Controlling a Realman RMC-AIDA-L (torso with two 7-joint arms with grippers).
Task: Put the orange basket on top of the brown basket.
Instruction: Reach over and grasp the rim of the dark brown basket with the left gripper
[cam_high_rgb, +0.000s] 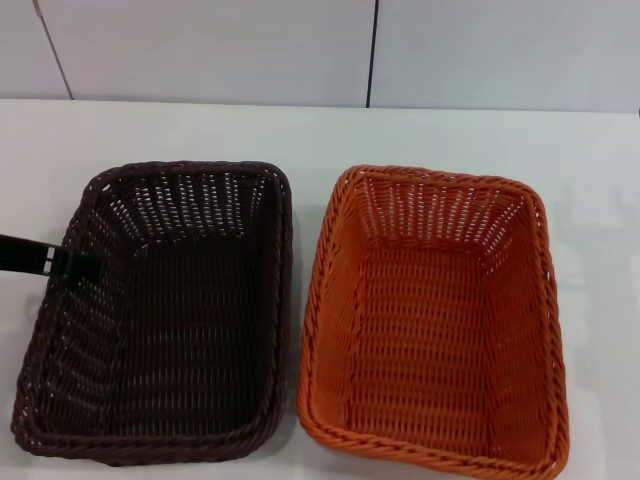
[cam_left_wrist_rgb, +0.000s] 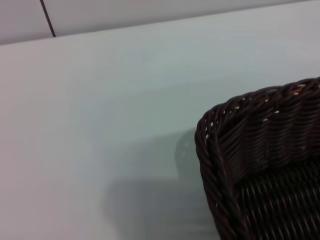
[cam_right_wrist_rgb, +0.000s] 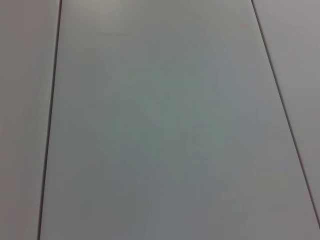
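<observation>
The brown basket stands on the left of the white table and the orange basket on the right, side by side with a narrow gap between them. Both are upright and empty. My left gripper comes in from the left edge of the head view as a thin black bar. Its tip is at the brown basket's left rim. A corner of the brown basket shows in the left wrist view. My right gripper is out of view, and the right wrist view shows neither basket.
The white table runs back to a pale panelled wall with dark seams. The right wrist view shows only flat pale panels with seams.
</observation>
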